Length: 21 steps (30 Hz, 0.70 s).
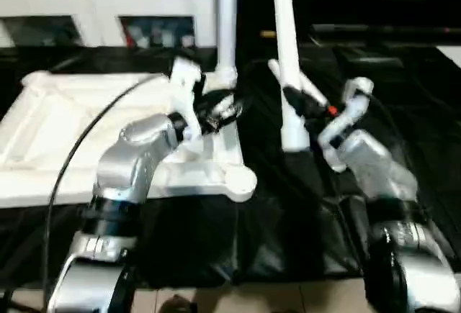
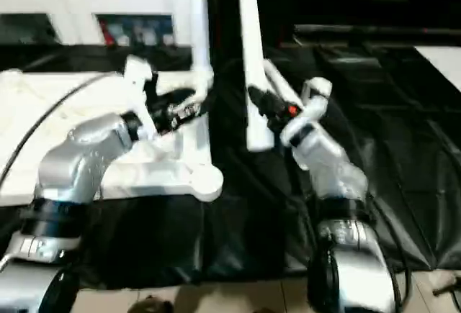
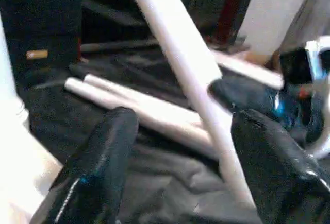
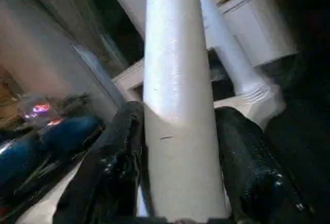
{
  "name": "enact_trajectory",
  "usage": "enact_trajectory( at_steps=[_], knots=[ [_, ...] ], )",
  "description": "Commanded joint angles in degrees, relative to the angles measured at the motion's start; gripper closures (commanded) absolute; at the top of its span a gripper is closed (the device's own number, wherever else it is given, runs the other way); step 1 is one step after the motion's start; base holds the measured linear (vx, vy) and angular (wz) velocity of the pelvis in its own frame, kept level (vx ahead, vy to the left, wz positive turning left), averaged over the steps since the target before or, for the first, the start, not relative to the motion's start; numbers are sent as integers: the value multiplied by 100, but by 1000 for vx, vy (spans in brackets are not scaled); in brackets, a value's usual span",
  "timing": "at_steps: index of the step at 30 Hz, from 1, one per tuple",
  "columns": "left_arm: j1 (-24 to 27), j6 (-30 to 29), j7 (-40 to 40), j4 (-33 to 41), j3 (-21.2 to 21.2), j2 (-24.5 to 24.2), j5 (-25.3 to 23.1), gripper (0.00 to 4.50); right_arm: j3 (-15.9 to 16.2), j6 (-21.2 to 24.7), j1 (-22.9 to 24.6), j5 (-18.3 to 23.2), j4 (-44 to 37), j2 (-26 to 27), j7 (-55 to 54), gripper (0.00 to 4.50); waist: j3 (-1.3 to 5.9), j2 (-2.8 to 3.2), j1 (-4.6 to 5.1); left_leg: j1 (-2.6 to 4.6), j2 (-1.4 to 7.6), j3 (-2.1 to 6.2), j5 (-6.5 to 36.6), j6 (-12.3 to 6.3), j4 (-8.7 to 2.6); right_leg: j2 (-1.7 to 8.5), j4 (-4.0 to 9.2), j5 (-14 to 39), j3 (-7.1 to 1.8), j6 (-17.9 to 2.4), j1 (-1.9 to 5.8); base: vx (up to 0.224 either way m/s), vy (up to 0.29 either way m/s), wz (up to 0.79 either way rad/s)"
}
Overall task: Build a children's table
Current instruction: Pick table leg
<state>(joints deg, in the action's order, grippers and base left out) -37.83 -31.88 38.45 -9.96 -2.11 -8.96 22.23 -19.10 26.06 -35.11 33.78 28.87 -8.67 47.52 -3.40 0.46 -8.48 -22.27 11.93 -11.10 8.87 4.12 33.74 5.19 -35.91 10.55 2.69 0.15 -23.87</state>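
The children's table top [image 1: 86, 111] lies upside down on the left, ribbed side up. One white leg [image 1: 226, 18] stands upright in its far right corner socket. My left gripper [image 1: 225, 108] is open beside that leg, with nothing between its fingers [image 3: 98, 167]. My right gripper [image 1: 306, 104] is shut on a second leg [image 1: 286, 32], which it holds nearly upright just right of the top, with the lower end just above the black cloth. The near right corner socket [image 1: 241, 180] is bare. Two more legs [image 3: 139, 108] lie on the cloth beyond.
A black cloth [image 1: 302, 219] covers the floor under and right of the top. A white glass-doored cabinet [image 1: 108, 11] stands at the back. A black cable [image 1: 72, 155] loops over my left forearm. Pale floor tiles show along the near edge.
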Motion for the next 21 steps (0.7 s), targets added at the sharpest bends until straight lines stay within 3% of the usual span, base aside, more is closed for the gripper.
enact_trajectory(
  at_steps=[1, 4, 10, 15, 18, 19, 20, 21],
  knots=[
    [-198, -362, -41, 179, -161, 177, 473, 87, 102, 367, 186, 527, -729, -7, 469, 269, 437, -5, -23, 141, 86, 31, 1411, -125, -353, 211, 427, 951, -142, -1291, 299, 0, 0, 0],
    [-300, -698, -224, 220, -419, 469, 869, 56, 223, 615, 459, 850, -1267, 11, 691, 269, 435, -13, -44, 102, 75, 55, 1380, -91, -370, 233, 448, 1103, -137, -1201, 310, 0, 0, 0],
    [-338, -1033, -388, 261, -514, 661, 1145, 31, 379, 916, 742, 971, -1729, 8, 795, 269, 435, -42, -20, 78, 51, 72, 1236, -46, -382, 233, 487, 1270, -141, -960, 321, 0, 0, 0],
    [-326, -1132, -396, 299, -484, 690, 1199, 29, 458, 966, 805, 930, -1810, -1, 791, 269, 453, -33, -18, 71, 52, 73, 1062, -64, -367, 225, 460, 958, -132, -1035, 317, 0, 0, 0],
    [-330, -1282, -461, 399, -537, 779, 1367, 29, 731, 899, 866, 686, -1922, -4, 666, 269, 448, -32, -12, 71, 55, 74, 1033, -48, -368, 227, 449, 883, -132, -1036, 325, 0, 0, 0],
    [-361, -1481, -591, 478, -602, 837, 1528, 29, 1003, 760, 878, 388, -1995, 10, 485, 269, 443, -30, -6, 74, 60, 70, 1035, -31, -368, 228, 449, 859, -137, -1059, 317, 0, 0, 0],
    [-361, -1486, -594, 479, -602, 838, 1530, 29, 1009, 756, 877, 380, -1996, 10, 481, 269, 448, -33, -6, 74, 51, 68, 1008, -24, -361, 224, 445, 825, -135, -1069, 320, 0, 0, 0],
    [-378, -1600, -688, 487, -608, 845, 1546, 58, 1117, 629, 852, 193, -1979, 26, 365, 269, 441, -36, 2, 66, 48, 70, 1022, -21, -366, 221, 453, 807, -138, -1048, 322, 0, 0, 0]
  ],
)
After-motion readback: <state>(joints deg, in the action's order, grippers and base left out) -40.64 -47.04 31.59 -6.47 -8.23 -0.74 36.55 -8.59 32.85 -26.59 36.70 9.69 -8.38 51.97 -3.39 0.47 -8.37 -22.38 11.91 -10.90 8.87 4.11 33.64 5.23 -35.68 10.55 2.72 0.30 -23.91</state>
